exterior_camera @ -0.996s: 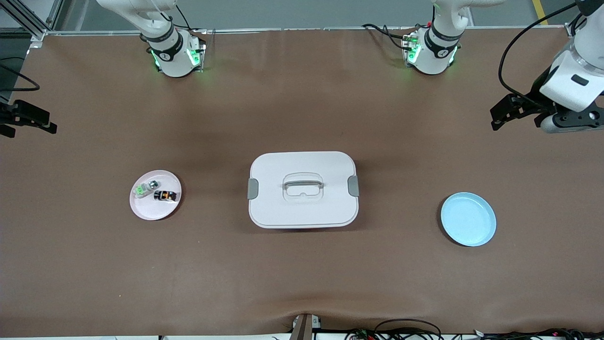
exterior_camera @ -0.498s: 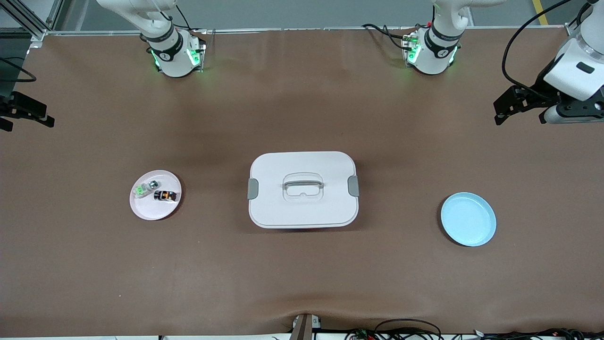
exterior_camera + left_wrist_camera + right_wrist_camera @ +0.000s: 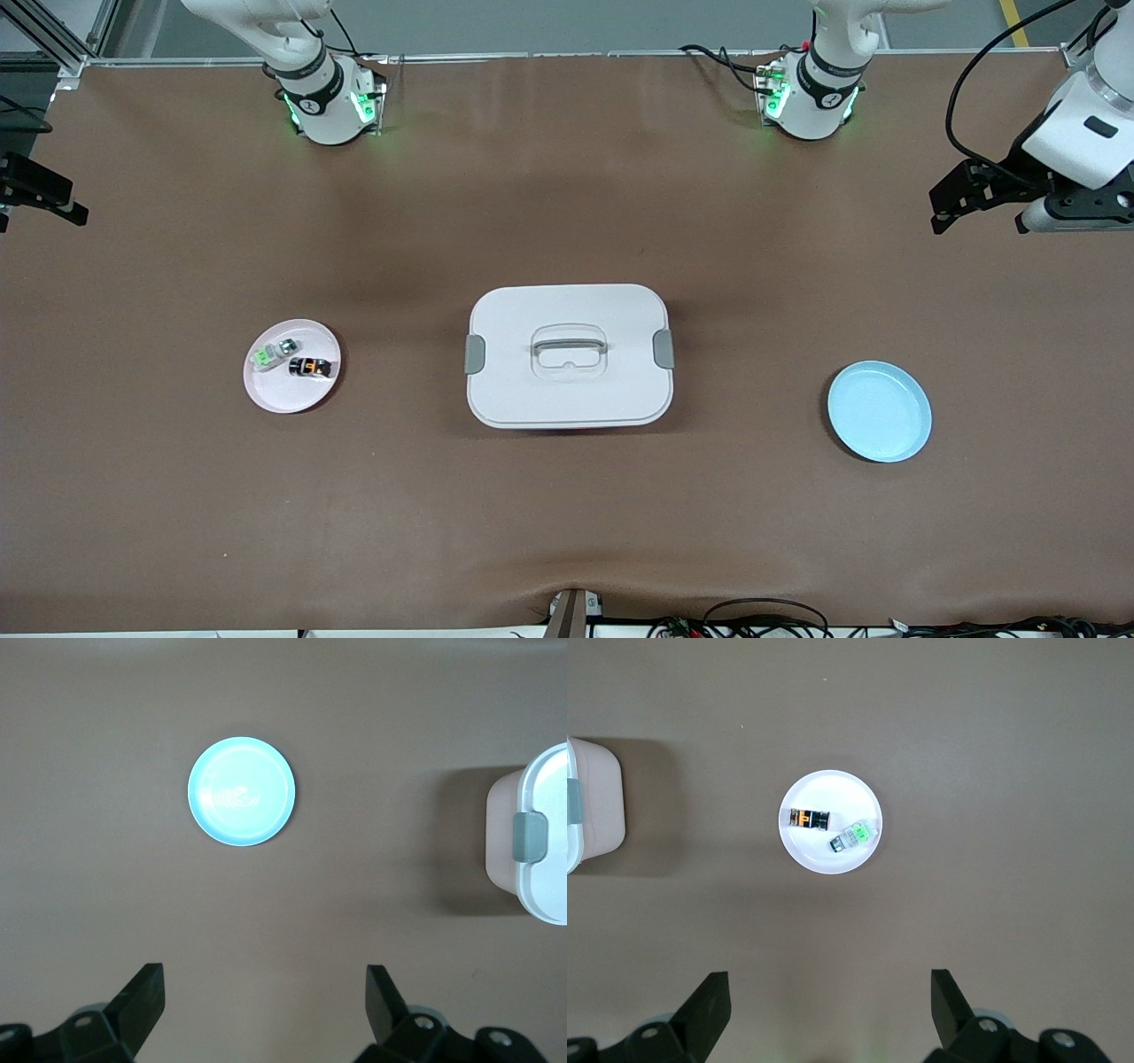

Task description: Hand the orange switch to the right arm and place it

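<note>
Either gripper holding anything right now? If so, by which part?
Nothing held. Left gripper and right gripper are both open and empty; the orange switch lies on the pink plate.

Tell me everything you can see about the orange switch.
The orange switch is a tiny black blocky part with an orange face, lying on its side in the pink plate, toward the right arm's end of the table. It lies beside the green-and-clear part, nearer the front camera, whether touching is unclear. No tool touches it.

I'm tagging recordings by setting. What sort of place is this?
Most likely a robotics lab bench: a brown-covered table with aluminium framing at its edge, two bolted-down arm bases, and staged props, a pink plate, a lidded white box and a blue plate.
</note>
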Action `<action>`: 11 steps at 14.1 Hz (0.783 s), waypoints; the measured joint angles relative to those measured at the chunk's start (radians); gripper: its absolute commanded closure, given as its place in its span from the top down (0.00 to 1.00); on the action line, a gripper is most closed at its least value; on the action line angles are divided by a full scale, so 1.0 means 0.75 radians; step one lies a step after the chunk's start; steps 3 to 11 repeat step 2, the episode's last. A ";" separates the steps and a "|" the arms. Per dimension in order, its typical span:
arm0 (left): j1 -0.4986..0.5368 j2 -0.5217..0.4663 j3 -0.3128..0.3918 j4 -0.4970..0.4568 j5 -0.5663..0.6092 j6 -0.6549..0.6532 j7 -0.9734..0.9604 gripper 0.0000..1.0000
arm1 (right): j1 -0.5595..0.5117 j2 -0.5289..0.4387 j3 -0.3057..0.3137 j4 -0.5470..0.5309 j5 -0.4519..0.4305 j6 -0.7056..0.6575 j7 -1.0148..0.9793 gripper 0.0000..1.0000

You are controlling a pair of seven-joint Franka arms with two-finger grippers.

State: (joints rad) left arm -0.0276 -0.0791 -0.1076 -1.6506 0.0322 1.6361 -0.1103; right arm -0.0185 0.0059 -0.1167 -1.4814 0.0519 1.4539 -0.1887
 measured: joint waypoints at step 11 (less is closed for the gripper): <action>0.000 0.000 0.000 0.002 -0.004 0.000 0.000 1.00 | 0.000 0.000 0.000 -0.003 -0.001 0.001 0.000 1.00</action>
